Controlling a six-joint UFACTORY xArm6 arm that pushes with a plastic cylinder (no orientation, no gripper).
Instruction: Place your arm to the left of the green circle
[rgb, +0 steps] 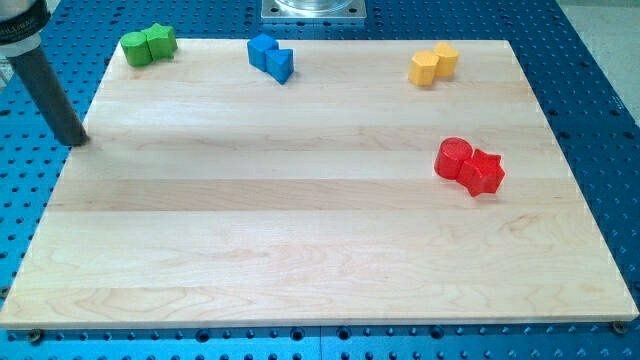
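Observation:
The green circle lies at the board's top left corner, touching a green star on its right. My tip is at the board's left edge, below and to the left of the green circle, well apart from it. The dark rod slants up to the view's top left.
A blue block touches a blue triangle at top centre. Two yellow blocks touch at top right. A red circle touches a red star at the right. The wooden board lies on a blue perforated table.

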